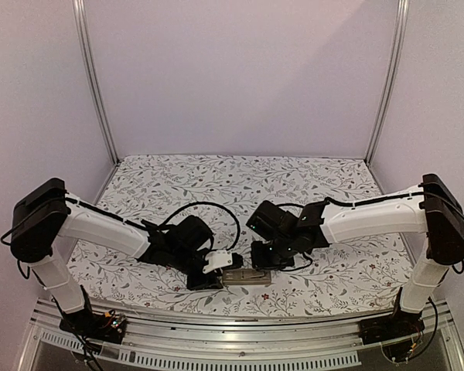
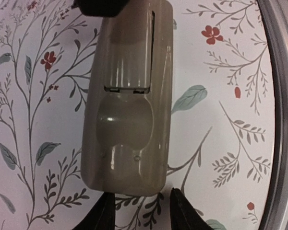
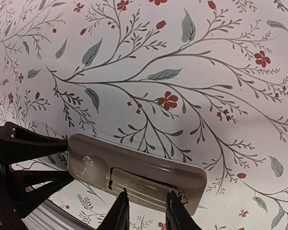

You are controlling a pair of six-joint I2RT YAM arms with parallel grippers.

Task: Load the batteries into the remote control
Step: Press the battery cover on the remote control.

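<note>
Near edge, centre: remote control (image 1: 243,277) (image 2: 129,120) (image 3: 134,172) lies back-up on the floral cloth (image 1: 240,178), lengthwise between the two grippers.
Battery recess (image 2: 129,62): at the remote's end away from the left gripper; contents cannot be told.
Left gripper (image 1: 221,275) (image 2: 141,215): low at the remote's left end, one finger at each corner, touching, the end not between them.
Right gripper (image 1: 264,259) (image 3: 146,213): low over the remote's right end, fingers narrowly parted at its long edge by the recess, nothing between them.
Left arm (image 1: 100,228): upper link leans outward from its base, forearm slopes inward and down, wrist bent low.
Right arm (image 1: 371,216): mirrored pose, forearm sloping inward to centre.
Far side: pale back wall (image 1: 240,69).
</note>
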